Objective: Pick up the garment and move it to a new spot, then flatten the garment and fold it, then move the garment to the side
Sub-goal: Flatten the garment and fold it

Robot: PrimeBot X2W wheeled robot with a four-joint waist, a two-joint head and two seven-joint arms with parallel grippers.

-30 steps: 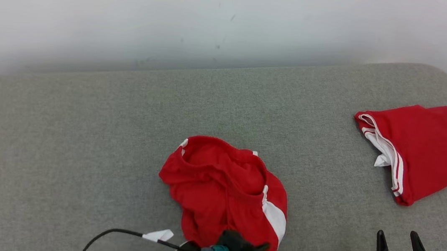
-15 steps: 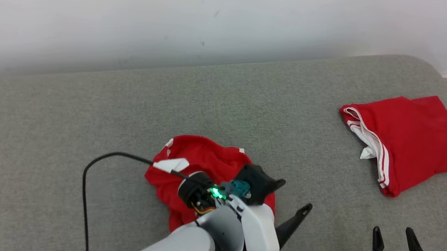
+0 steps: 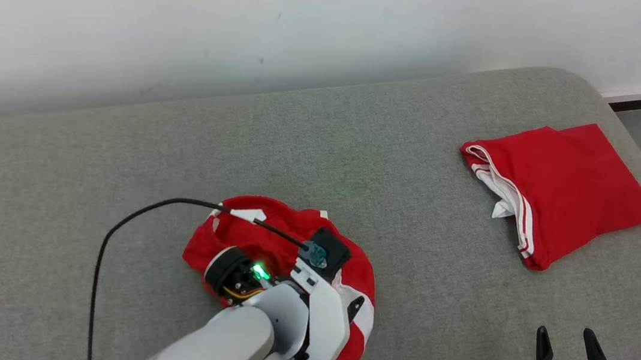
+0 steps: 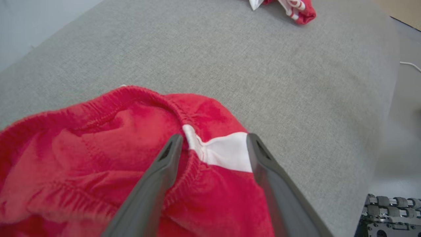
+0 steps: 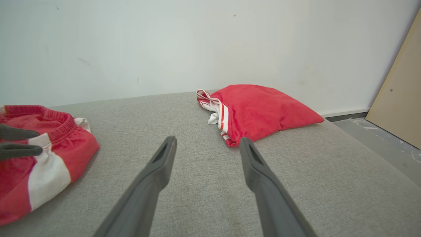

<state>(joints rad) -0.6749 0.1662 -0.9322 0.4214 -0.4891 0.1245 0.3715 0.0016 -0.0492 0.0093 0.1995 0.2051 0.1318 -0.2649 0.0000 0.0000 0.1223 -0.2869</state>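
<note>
Grey woven upholstery covers the padded counter (image 3: 390, 152), which runs up to a plain white wall (image 3: 255, 15). We see the garment (image 3: 265, 243) near the front, left of centre, as a crumpled red heap. Its cloth looks soft and fleecy, with a gathered elastic edge (image 4: 131, 95) and 1 smooth white panel (image 4: 227, 154). Our left tool (image 4: 213, 138) is down over that heap with its 2 dark fingers spread wide, 1 on each side of the spot where the elastic edge meets the white panel. It grips nothing yet. Our right tool (image 3: 565, 333) hovers open above bare upholstery at the front right, holding nothing. Well apart, at the far right, lies a second red piece (image 3: 561, 183), folded flat, with white stripes along 1 edge. We judge the first pick-up to be in hand. Next, the left fingers need to sink into the cloth and close on a firm bunch at the elastic edge before lifting.
</note>
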